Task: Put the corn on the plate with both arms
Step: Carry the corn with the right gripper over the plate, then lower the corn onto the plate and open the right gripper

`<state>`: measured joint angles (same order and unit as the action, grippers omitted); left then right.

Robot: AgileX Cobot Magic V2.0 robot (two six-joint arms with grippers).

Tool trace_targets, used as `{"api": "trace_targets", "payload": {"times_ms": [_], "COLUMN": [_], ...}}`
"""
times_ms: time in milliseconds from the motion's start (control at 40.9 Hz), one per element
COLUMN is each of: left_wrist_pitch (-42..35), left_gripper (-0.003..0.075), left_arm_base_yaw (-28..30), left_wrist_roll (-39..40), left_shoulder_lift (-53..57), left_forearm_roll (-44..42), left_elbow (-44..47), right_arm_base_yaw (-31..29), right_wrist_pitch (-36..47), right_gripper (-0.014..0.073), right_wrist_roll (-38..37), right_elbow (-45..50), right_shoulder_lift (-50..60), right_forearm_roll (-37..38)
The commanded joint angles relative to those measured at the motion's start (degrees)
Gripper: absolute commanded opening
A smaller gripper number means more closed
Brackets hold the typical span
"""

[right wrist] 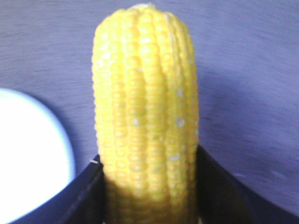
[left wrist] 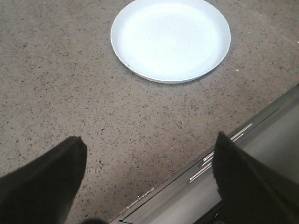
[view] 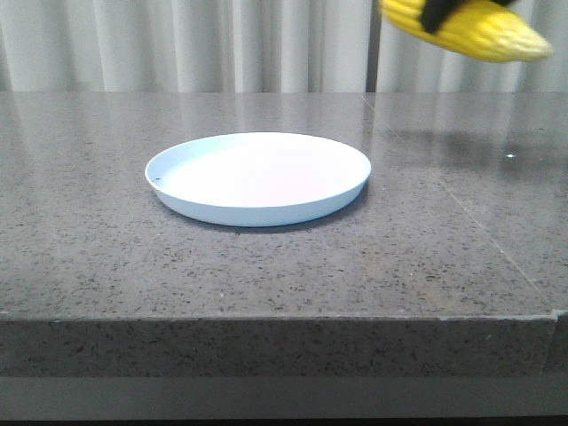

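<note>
Left gripper (left wrist: 149, 182) hangs with fingers spread wide, holding nothing, above the grey stone table (view: 89, 248). The pale plate (view: 258, 178) sits mid-table. High at far right, the right gripper (right wrist: 149, 196) pinches the corn (view: 475, 27).

Plate (view: 258, 178) sat alone mid-table (view: 106, 257), its top unobstructed from every side. Corn (view: 484, 31), clamped in right gripper (right wrist: 149, 196), hung high, right of plate.

You see the bright yellow corn (view: 484, 28) held aloft, tilted, well right of and above the plate (view: 257, 177), a pale blue-white round dish lying flat, bare.
</note>
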<state>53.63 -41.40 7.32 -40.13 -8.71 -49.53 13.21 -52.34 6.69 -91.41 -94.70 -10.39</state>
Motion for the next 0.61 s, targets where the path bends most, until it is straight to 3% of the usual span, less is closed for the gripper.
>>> {"api": "trace_targets", "payload": {"times_ms": [0,269,587], "left_wrist_pitch": [-3.7,-3.7,-3.7], "left_gripper": [0.0546,0.0546,0.0546], "left_arm_base_yaw": [-0.4,-0.4,-0.4], "left_wrist_roll": [0.6,0.6,0.6], "left_shoulder_lift": [0.1,0.1,0.1], "left_forearm_roll": [-0.1,-0.1,-0.1], "left_elbow": [-1.6,-1.6,-1.6], "right_arm_base_yaw": [5.5,17.1,18.2], "right_wrist_pitch": [1.5,3.1,8.0], "right_gripper": [0.0259,0.0259,0.0261], "right_wrist_roll": [0.7,-2.4,-7.7], "right_elbow": [-1.9,-1.9,-1.9], "right_shoulder_lift": [3.1,-1.6,-9.1], "right_forearm_roll": [-1.1,-1.1,-1.5]}}
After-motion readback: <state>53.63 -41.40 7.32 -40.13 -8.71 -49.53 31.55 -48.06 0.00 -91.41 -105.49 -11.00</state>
